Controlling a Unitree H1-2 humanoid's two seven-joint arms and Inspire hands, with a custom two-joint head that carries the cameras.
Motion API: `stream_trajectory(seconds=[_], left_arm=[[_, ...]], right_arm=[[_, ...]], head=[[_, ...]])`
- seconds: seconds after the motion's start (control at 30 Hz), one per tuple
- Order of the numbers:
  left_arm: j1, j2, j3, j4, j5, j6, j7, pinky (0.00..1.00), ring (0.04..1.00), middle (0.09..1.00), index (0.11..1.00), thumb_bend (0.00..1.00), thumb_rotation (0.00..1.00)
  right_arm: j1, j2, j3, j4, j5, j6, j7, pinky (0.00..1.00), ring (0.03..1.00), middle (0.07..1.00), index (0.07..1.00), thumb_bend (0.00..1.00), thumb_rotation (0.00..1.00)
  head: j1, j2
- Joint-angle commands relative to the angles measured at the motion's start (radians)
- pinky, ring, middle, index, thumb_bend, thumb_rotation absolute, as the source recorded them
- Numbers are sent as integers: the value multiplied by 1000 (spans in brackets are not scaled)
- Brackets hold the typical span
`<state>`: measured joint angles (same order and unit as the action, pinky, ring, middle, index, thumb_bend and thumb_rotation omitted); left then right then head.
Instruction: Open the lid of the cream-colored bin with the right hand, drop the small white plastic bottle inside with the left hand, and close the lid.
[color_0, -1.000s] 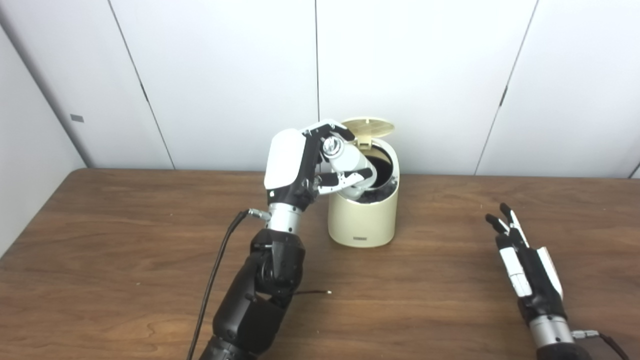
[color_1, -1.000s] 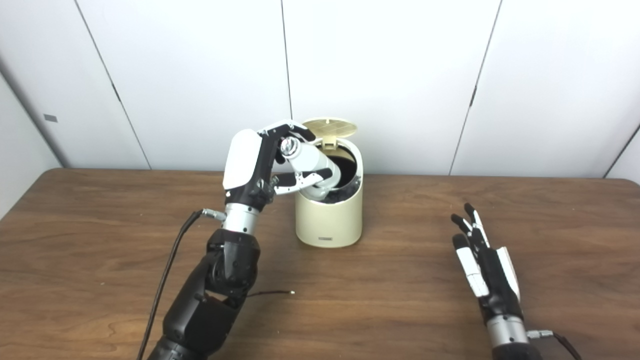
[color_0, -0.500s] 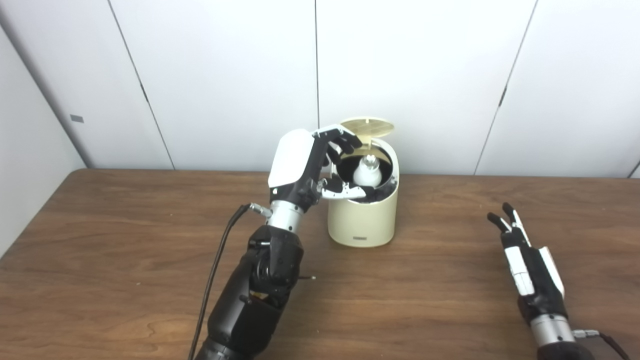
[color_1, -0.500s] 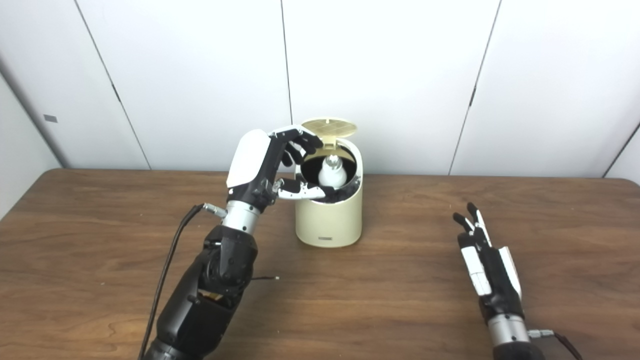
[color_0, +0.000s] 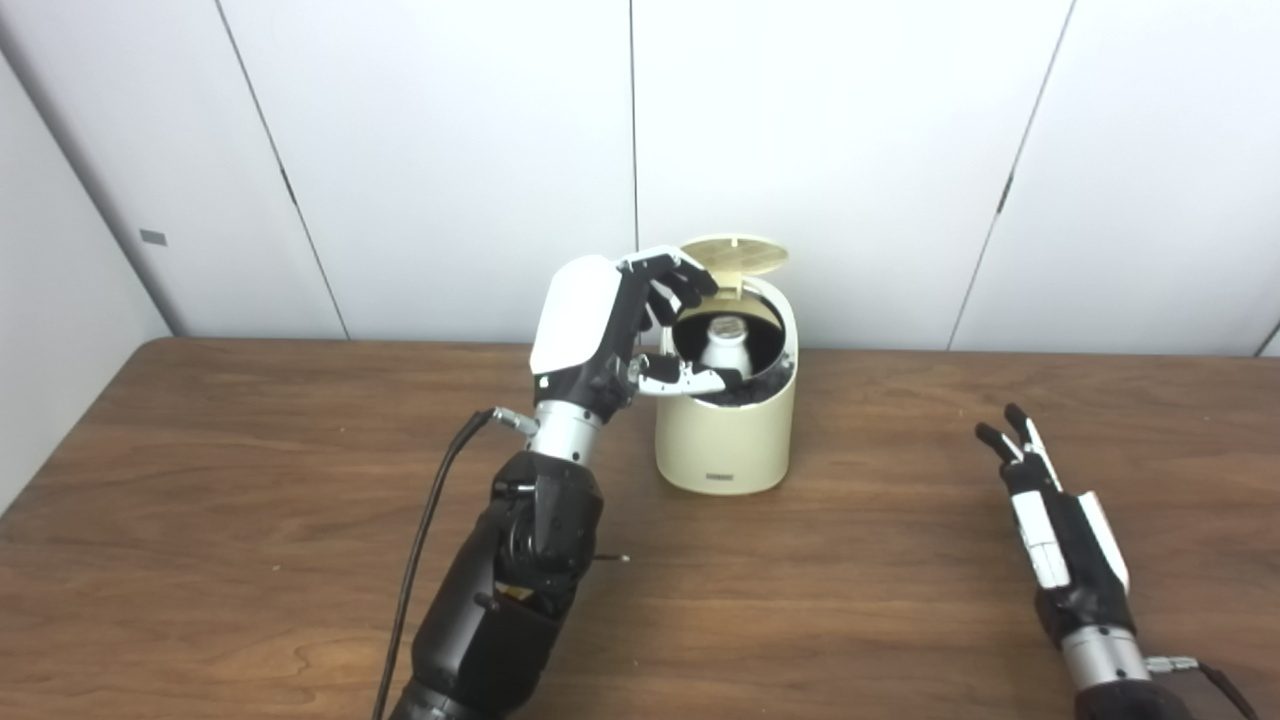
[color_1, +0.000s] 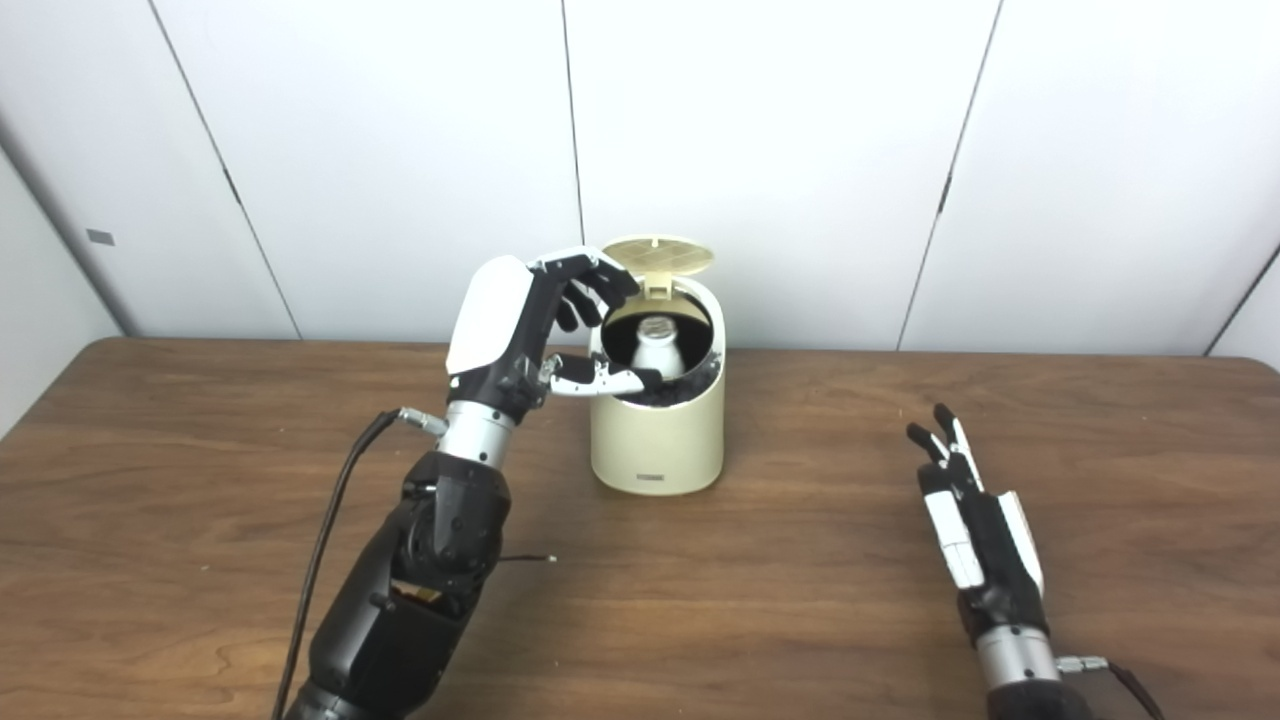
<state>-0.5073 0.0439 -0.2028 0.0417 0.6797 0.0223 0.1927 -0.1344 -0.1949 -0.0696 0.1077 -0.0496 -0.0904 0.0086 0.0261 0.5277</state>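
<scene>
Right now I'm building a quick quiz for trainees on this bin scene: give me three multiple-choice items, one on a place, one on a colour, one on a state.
1. Where is the small white bottle?
A. Lying on the table
B. Inside the bin
C. Held in the right hand

2. What colour is the bin?
A. Cream
B. Blue
C. Red

3. What state is the bin's lid in?
A. Shut flat
B. Taken off, on the table
C. Raised open at the back

Answers:
1 B: the small white bottle stands in the bin's dark opening, and the left hand, fingers apart at the rim, holds nothing.
2 A: the bin's wall is cream against the brown table.
3 C: the lid stands tipped up behind the opening, while the right hand hangs open above the table, far off.
</scene>
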Motion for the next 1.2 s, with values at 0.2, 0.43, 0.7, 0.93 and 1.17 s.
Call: stream_trajectory(seconds=[0.2,0.43,0.7,0.93,1.17], left_arm=[[37,-55,191,-228,-304,270,-144,413,490,531,503,585,42],[133,10,262,-313,-402,351,-191,396,461,465,519,514,5],[218,55,289,-265,-414,294,-153,363,417,441,525,514,0],[300,76,282,-208,-497,173,-185,543,609,666,682,493,422],[367,22,294,-122,-610,74,-182,779,821,855,852,512,916]], right_arm=[[39,7,5,12,-12,-15,-7,1000,978,919,992,761,1000],[41,4,-3,2,4,-9,6,1000,971,919,989,747,1000],[49,-4,-5,-10,-7,-10,3,1000,968,918,988,734,1000],[45,-2,-12,-39,30,-15,15,1000,960,924,988,726,1000],[-6,0,-11,-82,69,9,34,1000,985,946,990,724,1000]], head=[[2,7],[2,13],[-5,24],[-15,32],[-29,34]])
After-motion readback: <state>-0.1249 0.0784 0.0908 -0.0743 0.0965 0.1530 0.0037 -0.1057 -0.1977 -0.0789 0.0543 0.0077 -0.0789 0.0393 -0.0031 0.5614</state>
